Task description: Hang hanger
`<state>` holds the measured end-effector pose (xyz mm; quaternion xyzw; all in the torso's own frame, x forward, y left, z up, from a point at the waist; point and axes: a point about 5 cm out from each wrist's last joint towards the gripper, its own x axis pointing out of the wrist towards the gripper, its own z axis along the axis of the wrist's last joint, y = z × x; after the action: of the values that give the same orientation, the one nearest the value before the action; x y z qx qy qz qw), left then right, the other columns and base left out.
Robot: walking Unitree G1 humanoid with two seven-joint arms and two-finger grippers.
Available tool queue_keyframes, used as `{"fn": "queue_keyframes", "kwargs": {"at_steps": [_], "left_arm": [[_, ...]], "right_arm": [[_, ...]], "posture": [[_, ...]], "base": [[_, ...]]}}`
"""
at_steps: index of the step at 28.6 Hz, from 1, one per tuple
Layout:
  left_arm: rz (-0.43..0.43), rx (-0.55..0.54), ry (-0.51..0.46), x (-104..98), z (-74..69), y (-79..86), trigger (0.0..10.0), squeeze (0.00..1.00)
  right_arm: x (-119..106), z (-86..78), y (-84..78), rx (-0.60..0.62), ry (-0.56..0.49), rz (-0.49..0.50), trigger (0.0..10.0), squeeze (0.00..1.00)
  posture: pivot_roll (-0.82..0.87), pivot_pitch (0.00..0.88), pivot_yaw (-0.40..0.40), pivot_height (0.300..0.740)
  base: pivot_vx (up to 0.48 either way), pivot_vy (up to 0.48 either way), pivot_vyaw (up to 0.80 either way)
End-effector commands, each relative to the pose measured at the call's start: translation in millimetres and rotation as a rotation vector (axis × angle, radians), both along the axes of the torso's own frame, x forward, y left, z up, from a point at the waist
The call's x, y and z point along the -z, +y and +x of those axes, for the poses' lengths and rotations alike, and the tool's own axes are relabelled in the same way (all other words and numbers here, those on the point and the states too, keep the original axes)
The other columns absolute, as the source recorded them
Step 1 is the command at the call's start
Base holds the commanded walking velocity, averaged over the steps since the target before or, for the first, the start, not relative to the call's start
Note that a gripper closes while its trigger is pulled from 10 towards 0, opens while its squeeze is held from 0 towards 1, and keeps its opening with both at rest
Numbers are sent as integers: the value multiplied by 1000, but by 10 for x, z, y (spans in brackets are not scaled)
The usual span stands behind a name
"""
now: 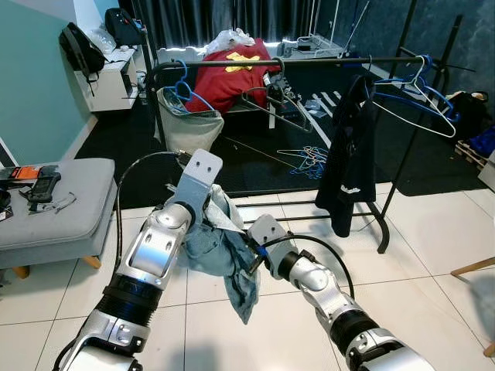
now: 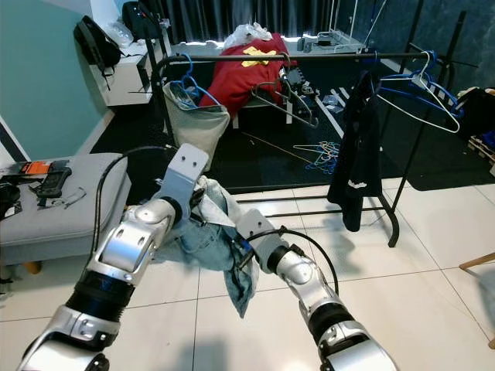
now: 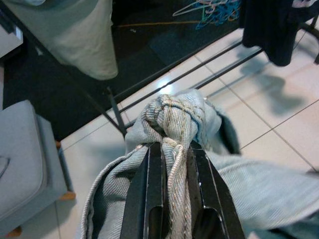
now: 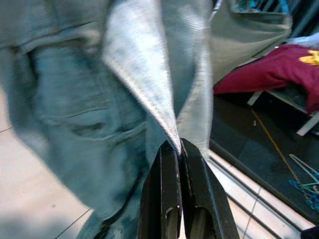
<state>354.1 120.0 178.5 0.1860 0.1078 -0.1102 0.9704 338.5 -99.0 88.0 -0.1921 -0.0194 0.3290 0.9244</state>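
Your left gripper (image 3: 172, 149) is clamped on the denim garment (image 1: 224, 247); the right gripper (image 4: 178, 149) pinches its edge. Keep both holds firm while you carry it to the rail (image 1: 309, 62) ahead.

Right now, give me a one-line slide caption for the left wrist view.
Left gripper clamps a bunched fold of the light denim garment above the tiled floor.

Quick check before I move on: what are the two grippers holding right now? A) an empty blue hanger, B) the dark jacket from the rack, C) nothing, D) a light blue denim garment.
D: the left gripper is shut on a bunched fold of the light blue denim garment, and the right gripper pinches an edge of the same cloth in front of the clothes rack.
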Motion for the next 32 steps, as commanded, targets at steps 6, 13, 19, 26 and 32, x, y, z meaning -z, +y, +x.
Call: {"fn": "queue_keyframes", "kwargs": {"at_steps": [6,13,19,26,32], "left_arm": [[77,-67,-9,48,24,264,10000,0],[65,-84,13,80,43,343,10000,0],[100,-121,21,126,64,465,10000,0],[37,-139,37,132,74,581,10000,1000],[52,-134,29,155,69,561,10000,0]], "right_arm": [[-184,49,-270,36,-55,80,0,0],[-270,46,-329,-8,-72,83,0,0],[-319,24,-382,-70,-49,86,0,0],[-351,2,-542,-91,-19,69,0,0],[-385,12,-506,-89,-25,91,0,0]], "posture": [[-32,13,62,740],[-33,12,58,740],[-31,14,58,740],[-41,19,60,740],[-42,21,56,740]], "base": [[0,0,0],[0,0,0],[0,0,0],[0,0,0],[0,0,0]]}}
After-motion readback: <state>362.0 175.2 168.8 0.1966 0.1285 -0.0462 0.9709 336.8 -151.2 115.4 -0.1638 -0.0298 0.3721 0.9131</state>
